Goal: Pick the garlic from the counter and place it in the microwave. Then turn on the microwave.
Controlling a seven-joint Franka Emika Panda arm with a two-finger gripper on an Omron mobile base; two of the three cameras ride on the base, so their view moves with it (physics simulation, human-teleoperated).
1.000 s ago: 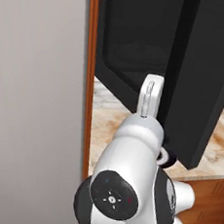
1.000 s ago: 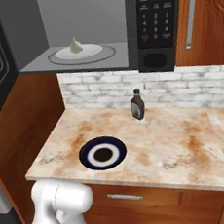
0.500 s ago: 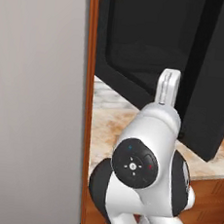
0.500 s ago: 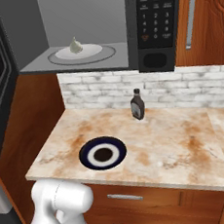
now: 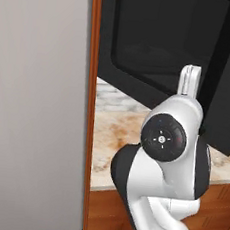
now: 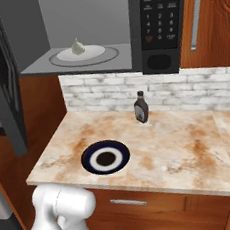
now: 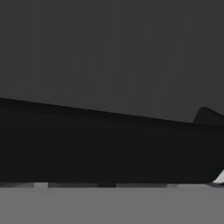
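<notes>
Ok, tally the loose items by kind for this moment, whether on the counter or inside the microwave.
Garlic: 1
Sauce bottle: 1
Blue-rimmed plate: 1
Microwave turntable plate: 1
Total: 4

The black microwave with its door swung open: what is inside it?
Inside the black microwave a small whitish garlic bulb sits on the round pale turntable plate. The plate's underside is hidden.

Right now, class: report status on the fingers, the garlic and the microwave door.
Fingers open, holding nothing. Garlic sits on the turntable plate inside the microwave. Door stands open, not yet shut; start button unpressed.
</notes>
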